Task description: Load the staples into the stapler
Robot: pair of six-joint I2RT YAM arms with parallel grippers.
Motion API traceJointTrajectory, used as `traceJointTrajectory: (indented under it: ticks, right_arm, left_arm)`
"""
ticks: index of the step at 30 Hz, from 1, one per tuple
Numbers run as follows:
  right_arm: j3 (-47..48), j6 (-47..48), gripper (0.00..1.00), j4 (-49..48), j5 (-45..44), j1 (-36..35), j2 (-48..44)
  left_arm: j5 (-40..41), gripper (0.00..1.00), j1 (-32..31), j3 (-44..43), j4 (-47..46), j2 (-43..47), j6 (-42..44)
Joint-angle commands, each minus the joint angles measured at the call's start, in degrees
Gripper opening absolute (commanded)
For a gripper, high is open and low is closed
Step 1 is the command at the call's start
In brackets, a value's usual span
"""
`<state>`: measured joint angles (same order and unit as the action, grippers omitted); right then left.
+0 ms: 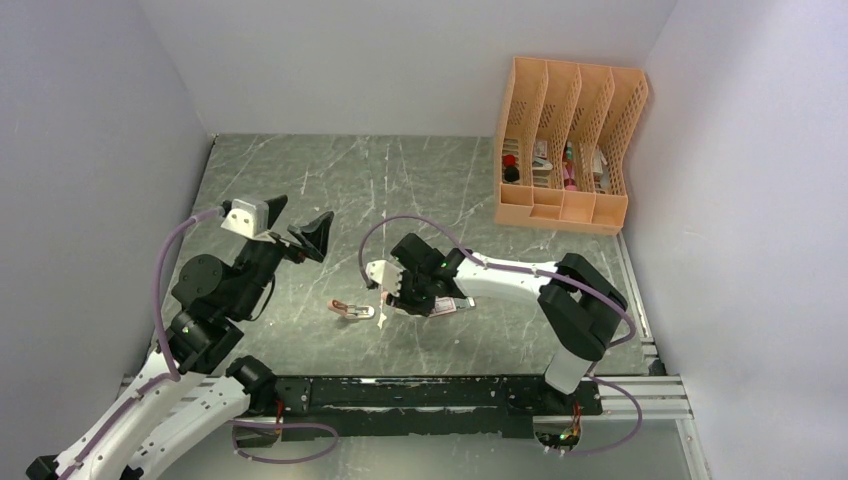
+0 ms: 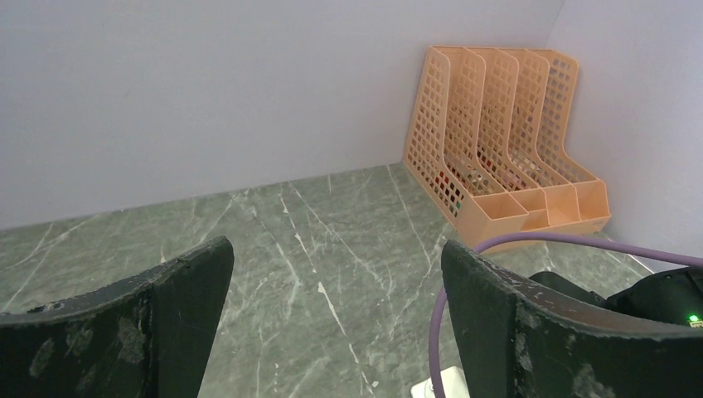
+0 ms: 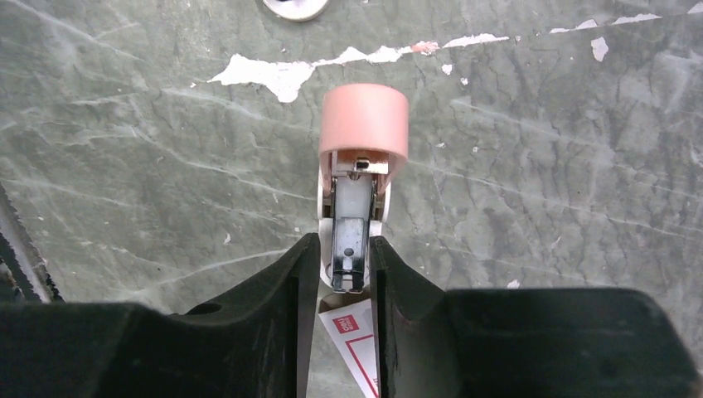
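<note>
As the right tool point(image 3: 344, 253) opens over the stapler point(image 3: 365, 123), the left tool point(image 2: 336, 247) gapes above marble point(image 2: 273, 207).

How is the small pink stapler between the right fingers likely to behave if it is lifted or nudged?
The stapler looks small and plastic-bodied, so probably light. Its top seems hinged open over the metal channel, so it may flap when moved. The right fingers aren't holding its narrow sides, so it could pivot.
</note>
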<state>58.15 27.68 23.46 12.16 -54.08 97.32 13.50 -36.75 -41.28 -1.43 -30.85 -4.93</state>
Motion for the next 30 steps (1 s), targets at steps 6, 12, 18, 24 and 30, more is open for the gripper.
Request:
traceJointTrajectory:
  ticks: [6, 12, 18, 24, 30]
  right_arm:
    - [1.0, -2.5, 0.47, -3.2, 2.3, -0.2, -2.0]
    - [-3.1, -8.6, 0.49, -10.2, -1.0, 0.8, -10.0]
    - [-10.4, -25.4, 0.46, -19.1, -11.5, 5.4, -20.2]
    - [-6.8, -31.6, 0.57, -6.0, -18.0, 6.5, -18.6]
    - [-7.4, -35.8, 0.71, -6.7, -15.0, 6.3, -16.1]
  left_arm:
    - [0.9, 0.99, -0.2, 1.1, -0.5, 0.6, 0.1]
    - [0.7, 1.00, -0.2, -0.2, 0.2, -1.4, -0.6]
    - [0.1, 1.00, -0.2, -2.4, 1.7, -5.4, -1.5]
    - [-0.6, 1.00, -0.2, -1.0, -0.2, -5.7, -1.9]
    - [-0.2, 1.00, -0.1, -1.0, 0.4, -6.4, -2.0]
